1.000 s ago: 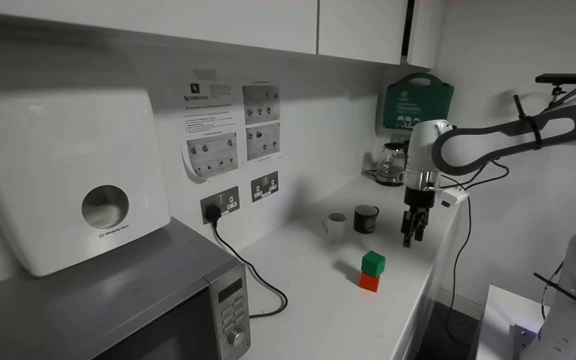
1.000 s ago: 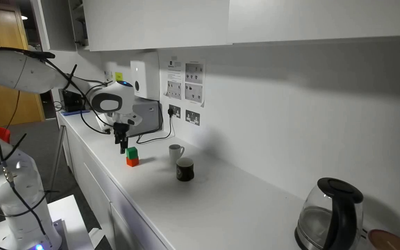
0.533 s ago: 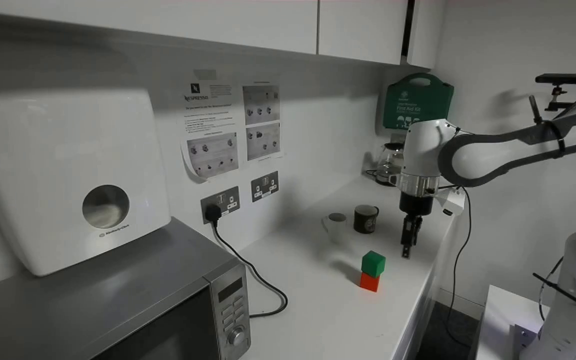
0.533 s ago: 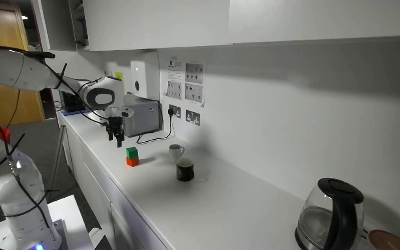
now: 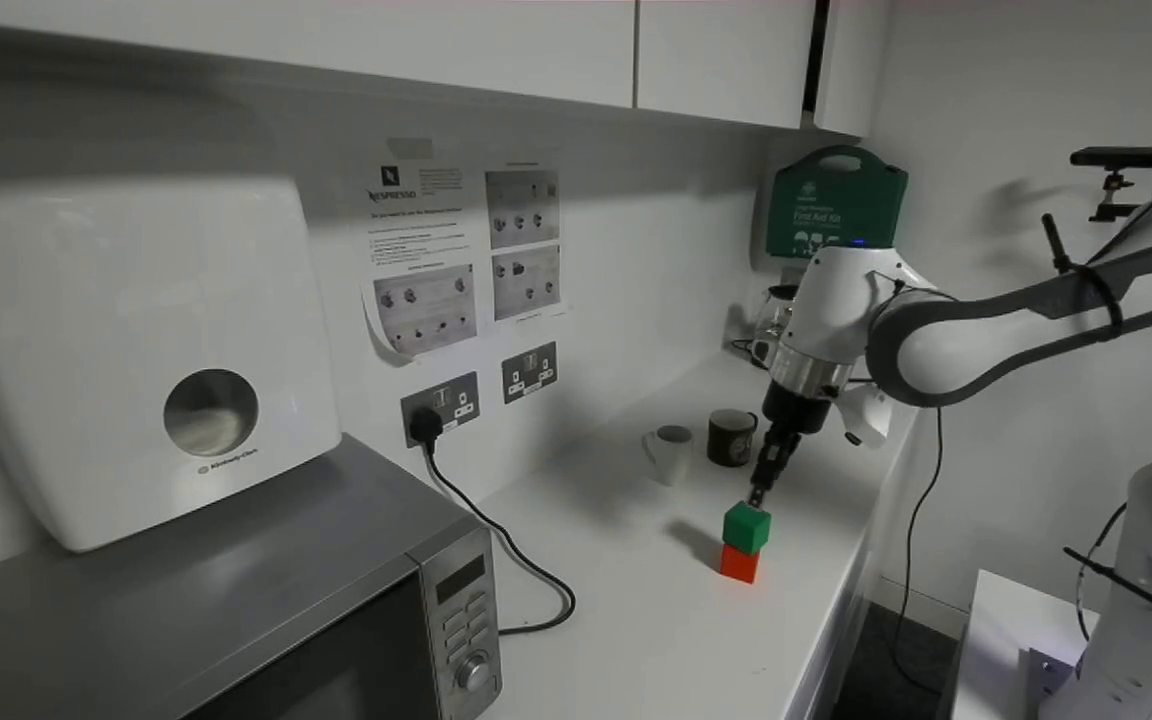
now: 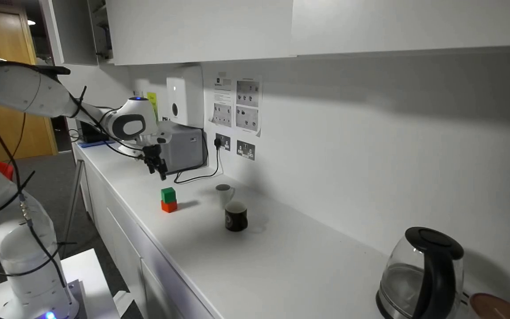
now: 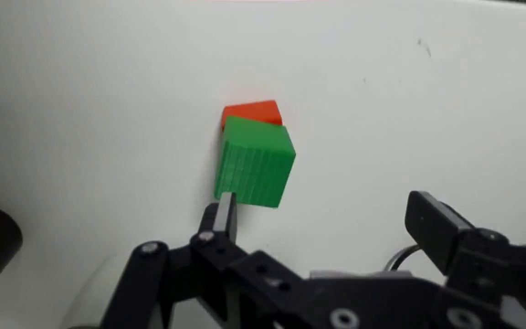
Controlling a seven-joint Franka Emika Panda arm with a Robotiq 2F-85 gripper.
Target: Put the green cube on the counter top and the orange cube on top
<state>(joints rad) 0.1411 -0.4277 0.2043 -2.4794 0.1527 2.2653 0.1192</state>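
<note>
In the wrist view the green cube (image 7: pixel 256 160) covers most of the orange cube (image 7: pixel 254 111), and one side of the gripper (image 7: pixel 323 196) overlaps the green cube's lower edge. In an exterior view the arm (image 5: pixel 836 300) half hides the glass kettle (image 5: pixel 774 308), and the microwave (image 5: pixel 266 580) is cut off. The green cube sits level on the orange cube, which rests on the counter top (image 6: pixel 259 270); its sides look equal, and it is twisted slightly against the orange one. The gripper, spread wide, hangs slanted just above, apart from it. Nearby, towards the wall (image 6: pixel 370 146), stand a black mug (image 6: pixel 236 219) and a partly hidden white mug (image 6: pixel 222 195)
</note>
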